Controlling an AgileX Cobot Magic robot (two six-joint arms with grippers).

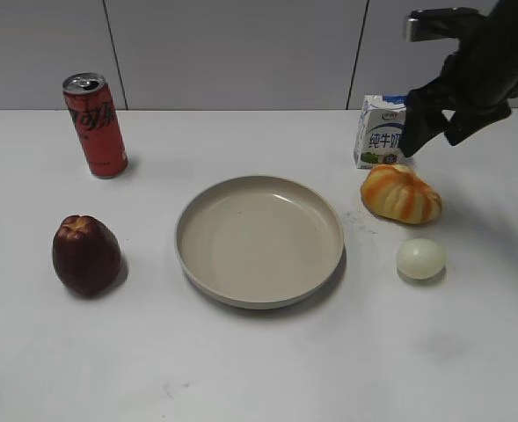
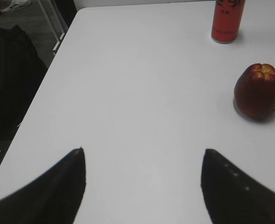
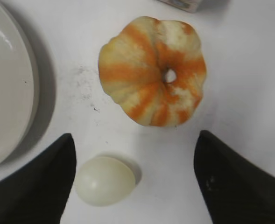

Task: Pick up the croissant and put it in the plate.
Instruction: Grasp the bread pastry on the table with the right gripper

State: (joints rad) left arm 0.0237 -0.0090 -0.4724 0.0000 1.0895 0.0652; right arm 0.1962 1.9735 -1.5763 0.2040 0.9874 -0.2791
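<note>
Orange-striped croissant (image 3: 152, 72) just ahead of wide-open, empty right gripper (image 3: 135, 179), egg (image 3: 104, 180) between fingertips, plate (image 3: 9, 93) left.

From my remote station I see the plate (image 1: 259, 239) at the middle of the counter (image 1: 241, 369), with the croissant (image 1: 401, 194) just off its right rim and the egg (image 1: 421, 258) nearer the front edge, before the croissant. The milk carton (image 1: 381, 131) stands behind the croissant toward the back edge. The can (image 1: 95, 125) stands near the back left corner, and the apple (image 1: 85, 254) lies left of the plate, before the can.
</note>
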